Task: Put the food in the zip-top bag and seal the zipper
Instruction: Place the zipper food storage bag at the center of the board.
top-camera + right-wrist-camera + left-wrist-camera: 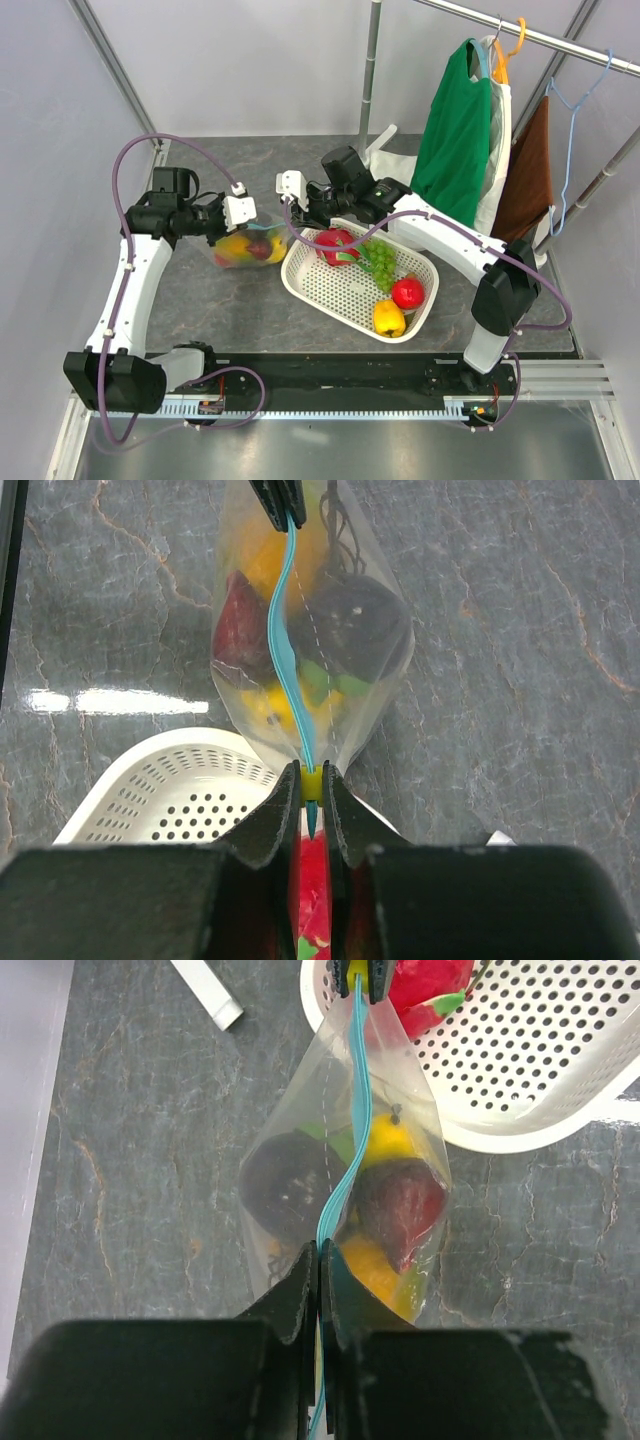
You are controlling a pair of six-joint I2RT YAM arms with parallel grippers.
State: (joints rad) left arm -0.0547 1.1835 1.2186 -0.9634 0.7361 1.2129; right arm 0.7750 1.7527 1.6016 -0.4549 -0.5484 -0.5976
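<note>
Two-arm hold on a filled bag, seen from above and from both wrists. The bag point(248, 247) is sitting on the worktop point(200, 300) just left of the basket point(330, 290), with its near end almost touching the basket's rim. It is standing with its mouth edge uppermost and its body bulging out to both sides below.

The zipper point(350, 1150) is running along that top edge. Its long axis is lying level, pointing from the left arm's side toward the basket, and it is bending in a shallow S along the way rather than lying straight.

The left end effector point(320, 1255) is pinching the zipper at the end farther from the basket, its fingers pressed together on the strip. The right end effector point(314, 780) is clamping the opposite end, directly over the basket's rim, with its fingers closed on the yellow slider on the teal strip.

The food point(405, 1205) is lying inside the bag, beneath the zipper: a dark purple piece on one side of the strip, a dark red piece on the other, and yellow and orange pieces between and below them.

Other fruit point(407, 293) is lying in the basket: red, green and yellow pieces.
</note>
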